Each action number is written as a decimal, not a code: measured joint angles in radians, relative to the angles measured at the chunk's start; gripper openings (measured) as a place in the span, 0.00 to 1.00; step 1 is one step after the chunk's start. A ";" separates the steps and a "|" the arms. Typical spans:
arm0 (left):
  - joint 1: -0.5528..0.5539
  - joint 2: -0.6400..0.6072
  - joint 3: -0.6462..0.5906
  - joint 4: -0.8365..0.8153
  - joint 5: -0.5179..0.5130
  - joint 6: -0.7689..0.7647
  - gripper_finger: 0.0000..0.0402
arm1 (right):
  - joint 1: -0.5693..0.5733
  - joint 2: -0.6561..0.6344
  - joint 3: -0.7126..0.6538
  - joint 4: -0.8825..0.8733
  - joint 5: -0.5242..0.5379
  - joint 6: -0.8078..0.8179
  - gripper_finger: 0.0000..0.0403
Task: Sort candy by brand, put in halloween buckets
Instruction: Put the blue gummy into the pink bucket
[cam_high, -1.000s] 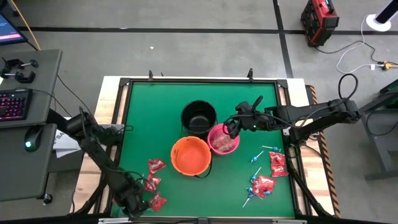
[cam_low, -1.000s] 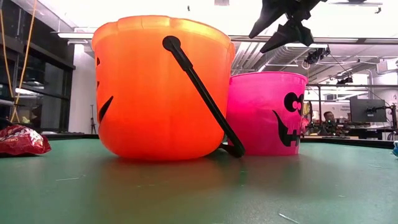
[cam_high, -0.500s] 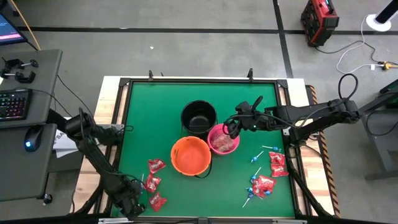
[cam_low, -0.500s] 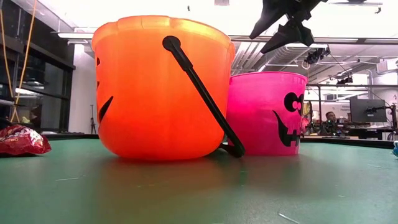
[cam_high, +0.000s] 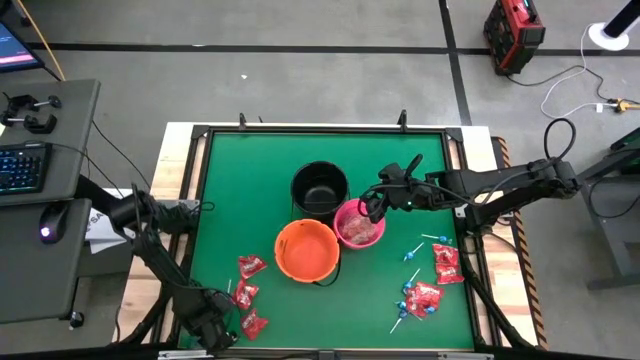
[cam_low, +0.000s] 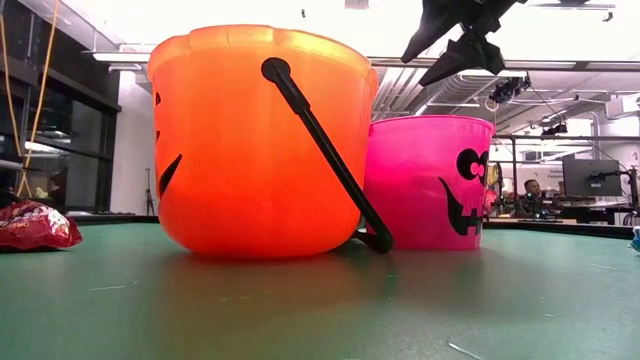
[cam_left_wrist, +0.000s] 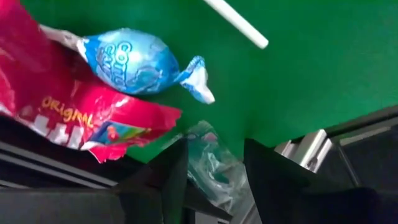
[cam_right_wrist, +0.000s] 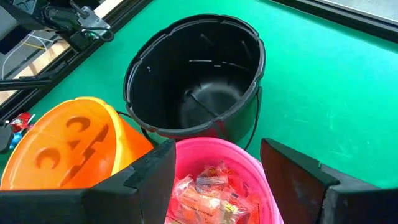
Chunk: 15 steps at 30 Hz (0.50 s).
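At the surface's near edge, the left pincer (cam_left_wrist: 211, 180) is near a blue-wrapped lollipop (cam_left_wrist: 214, 165); a red packet (cam_left_wrist: 68, 112) lies just beside. Farther off, the right pincer (cam_right_wrist: 214, 171), spread wide and empty, hovers over the pink bucket (cam_right_wrist: 214, 186).

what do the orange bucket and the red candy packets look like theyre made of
The round orange bucket looks like thin moulded plastic with a smooth, slightly glossy finish: light glows through its wall, and the face is printed on. The flat red candy packets seem to be shiny crinkled film or foil wrapper: creased, bright highlights, printed lettering. The exact film cannot be told.
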<state>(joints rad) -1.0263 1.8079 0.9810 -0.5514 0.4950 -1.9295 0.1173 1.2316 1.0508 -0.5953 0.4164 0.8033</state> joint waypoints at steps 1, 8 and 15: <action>-0.002 0.003 0.000 0.000 0.000 0.005 0.36 | 0.000 0.000 0.000 0.000 0.000 0.000 0.56; 0.004 0.008 0.001 -0.005 -0.012 0.104 0.12 | 0.000 0.000 0.000 0.000 0.000 0.000 0.56; 0.034 -0.053 -0.001 -0.010 -0.059 0.268 0.01 | 0.000 0.000 0.000 0.000 0.000 0.003 0.56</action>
<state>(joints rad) -0.9920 1.7554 0.9802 -0.5610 0.4356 -1.6613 0.1173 1.2316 1.0508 -0.5957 0.4164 0.8063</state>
